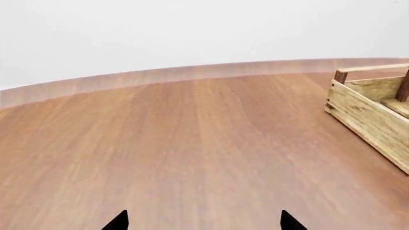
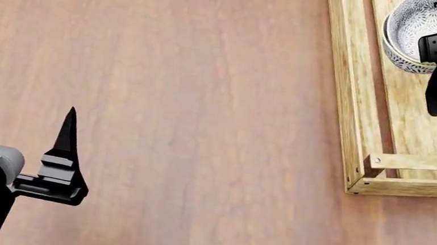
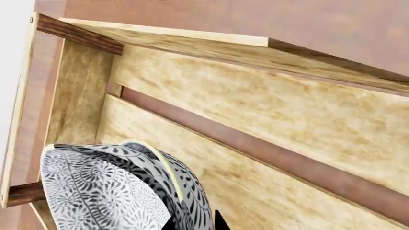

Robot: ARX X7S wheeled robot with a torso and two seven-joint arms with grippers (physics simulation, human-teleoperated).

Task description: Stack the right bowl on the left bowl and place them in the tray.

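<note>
Left wrist view: bare counter [image 1: 191,143], the tray [image 1: 370,115] off to one side.

Head view: left gripper [image 2: 25,125] spread, idle. The stacked bowls [image 2: 410,37] sit inside the tray, under the right arm.

Right wrist view: right gripper [image 3: 201,221] at the bowl rim (jaw state unclear). No writing visible.

Bright, even light all round, with no clear source and no glare. The table [image 2: 188,120] barely takes a shadow. Its wood grain smears soft toward the far edge in the left wrist view; the tray [image 3: 268,110] planks look crisp.
</note>
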